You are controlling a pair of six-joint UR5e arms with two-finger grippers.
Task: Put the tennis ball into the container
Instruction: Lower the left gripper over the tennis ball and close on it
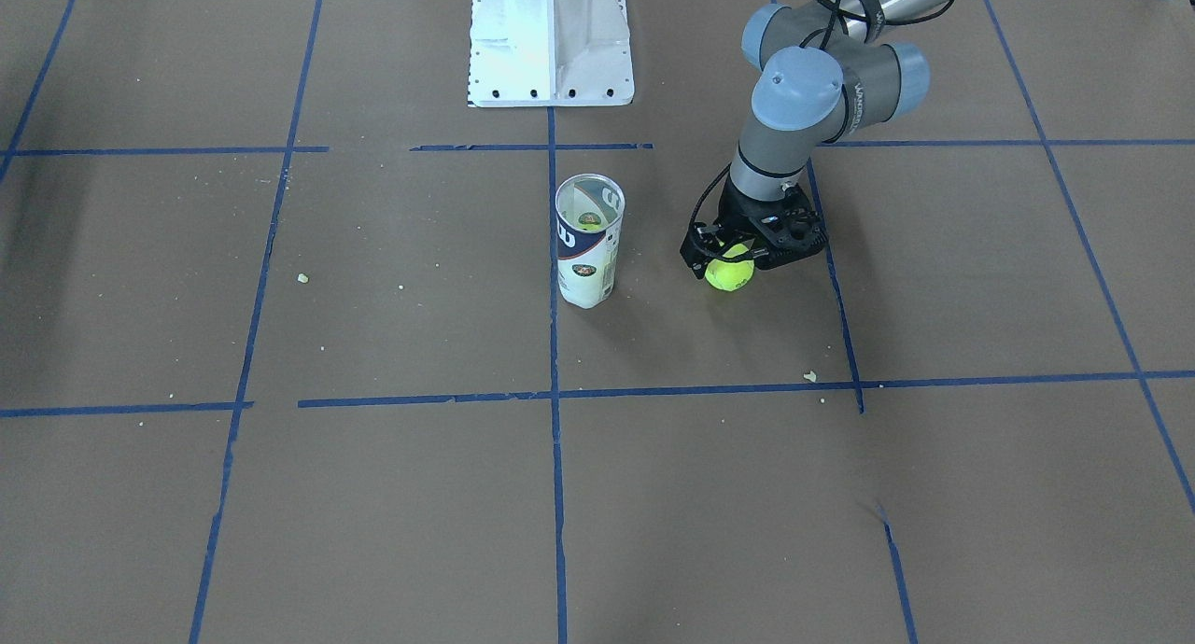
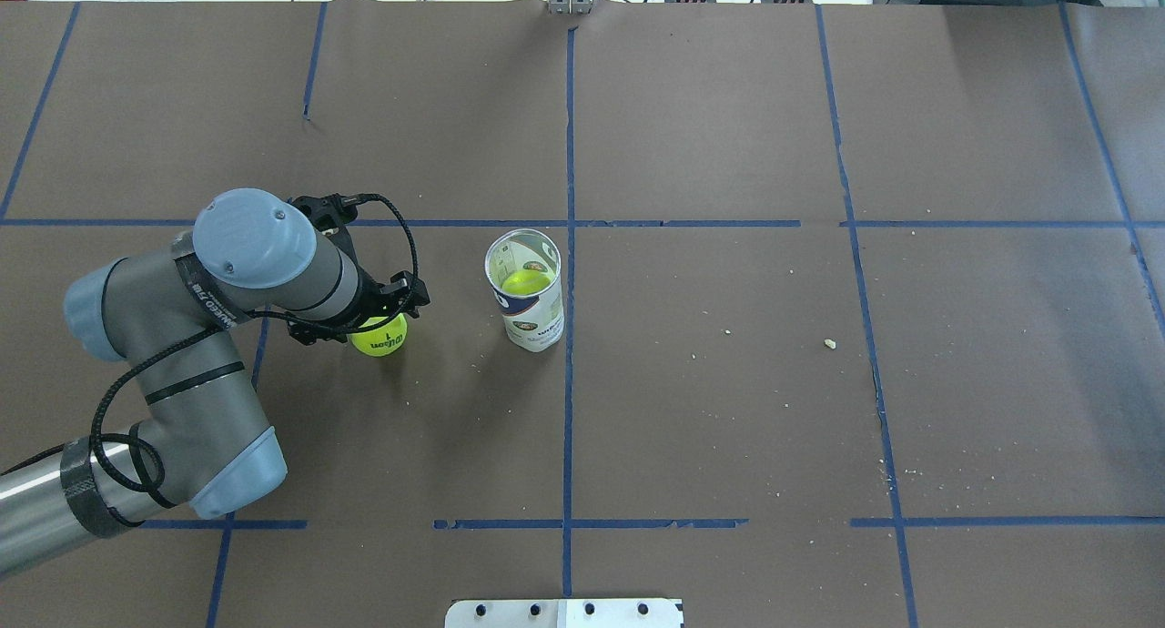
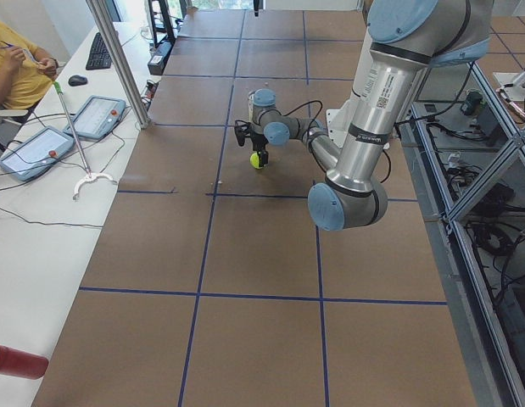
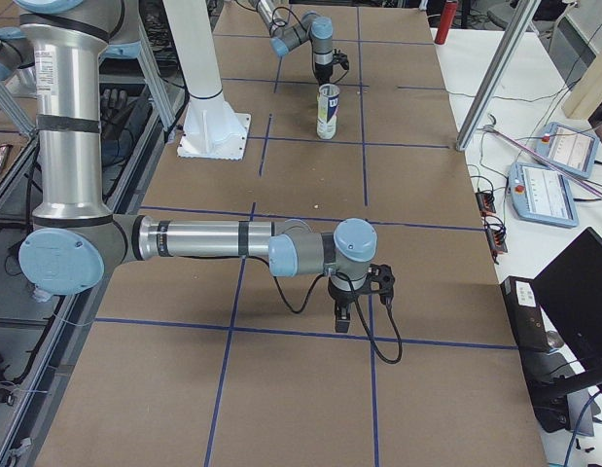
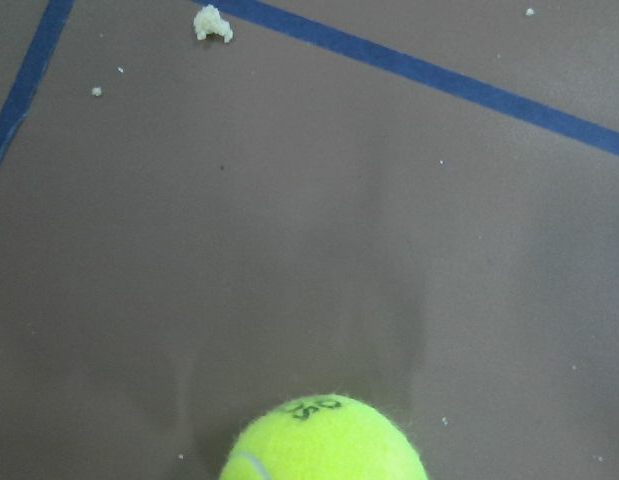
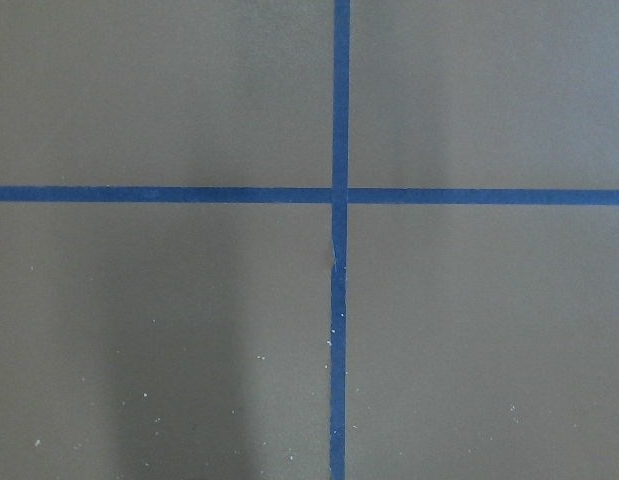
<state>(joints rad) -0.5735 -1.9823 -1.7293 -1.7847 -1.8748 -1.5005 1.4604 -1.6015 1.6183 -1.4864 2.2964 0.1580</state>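
Overhead exterior: your left claw (image 2: 371, 326) straddles the ball (image 2: 382, 339), near the upright tube (image 2: 537, 323), which already holds a second ball (image 2: 526, 282). Whether the left claw's jaws are open or closed, you cannot tell. The right claw (image 4: 351, 309) is open. Expect a light, fuzzy, springy ball that likely won't slip; squeeze it across its widest middle.

The left arm (image 2: 196, 400) is grey-and-silver tubing with pale blue joint caps (image 2: 255, 237), black cable (image 2: 411, 246) and black claw (image 2: 376, 323).
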